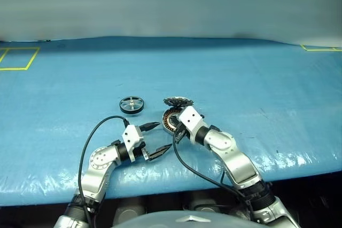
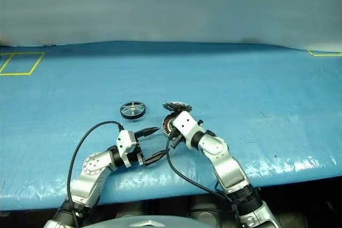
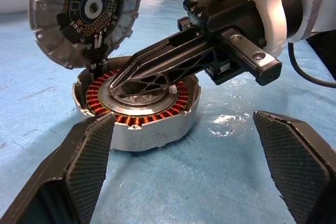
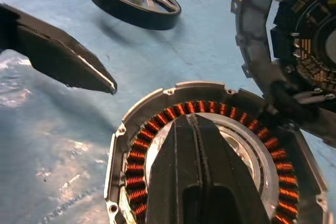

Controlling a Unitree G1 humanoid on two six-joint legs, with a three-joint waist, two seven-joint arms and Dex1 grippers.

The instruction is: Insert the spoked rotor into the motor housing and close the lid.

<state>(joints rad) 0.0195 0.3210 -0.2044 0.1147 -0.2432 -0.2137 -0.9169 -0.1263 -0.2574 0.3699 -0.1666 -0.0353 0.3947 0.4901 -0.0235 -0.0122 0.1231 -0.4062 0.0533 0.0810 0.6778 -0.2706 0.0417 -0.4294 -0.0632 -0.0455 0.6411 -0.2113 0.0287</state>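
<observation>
The motor housing is being pinned to the desk by the pressed-together right gripper, its lid being propped upright, while the spoked rotor is being left nearby for the spread left gripper.

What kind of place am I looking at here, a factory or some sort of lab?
Probably a robot test or training bench, not a factory line: a wide table under a blue plastic sheet, yellow tape squares marked on it, and loose motor parts, a copper-wound motor housing and spoked rotor.
</observation>
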